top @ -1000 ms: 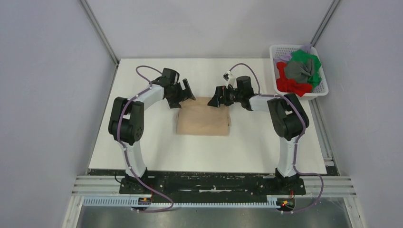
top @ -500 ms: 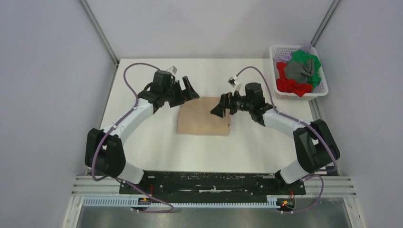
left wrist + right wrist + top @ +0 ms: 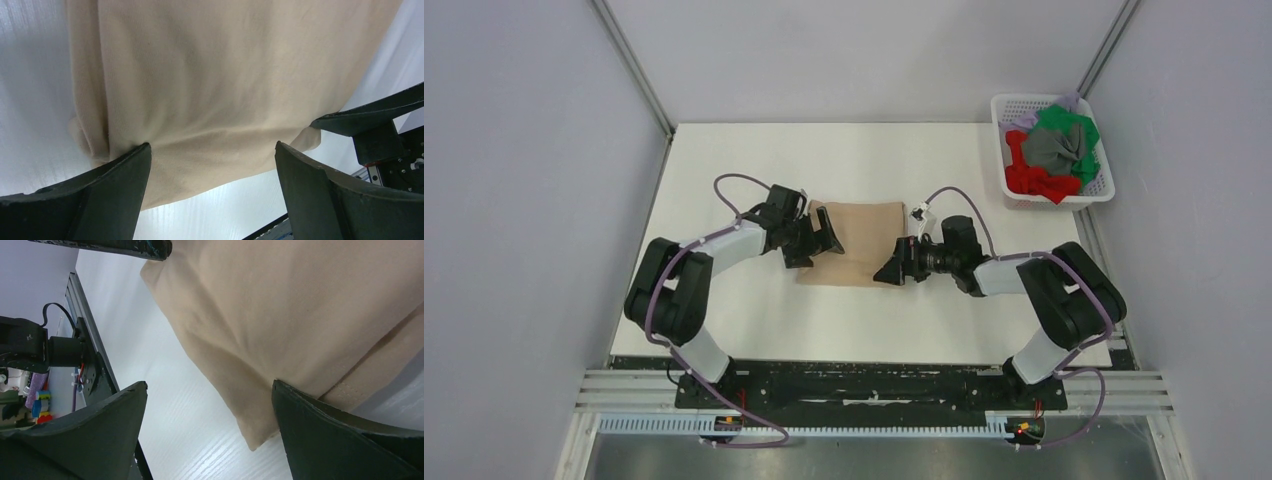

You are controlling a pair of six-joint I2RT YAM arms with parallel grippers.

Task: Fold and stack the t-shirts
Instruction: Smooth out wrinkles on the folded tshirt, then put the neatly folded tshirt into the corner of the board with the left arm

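While both arms reach inward over the white table (image 3: pixel 744 160), one beige t-shirt (image 3: pixel 859 240) lies folded into a flat rectangle at its centre. The left gripper (image 3: pixel 816 245) sits at the shirt's near left corner with its jaws spread wide and nothing between them. The right gripper (image 3: pixel 892 262) sits at the near right corner, equally spread and empty. From above, the two grippers only partly hide those corners. The wrist views show cloth between each pair of fingers (image 3: pixel 100 195), though whether any fingertip presses the fabric is hard to tell.

Well apart, at the far right corner, stands one white mesh basket (image 3: pixel 1024 100). It holds a crumpled heap of four visible colours: a red shirt (image 3: pixel 1034 180), a green shirt (image 3: pixel 1069 125), a grey shirt (image 3: pixel 1056 150) and a lavender shirt (image 3: pixel 1024 122).
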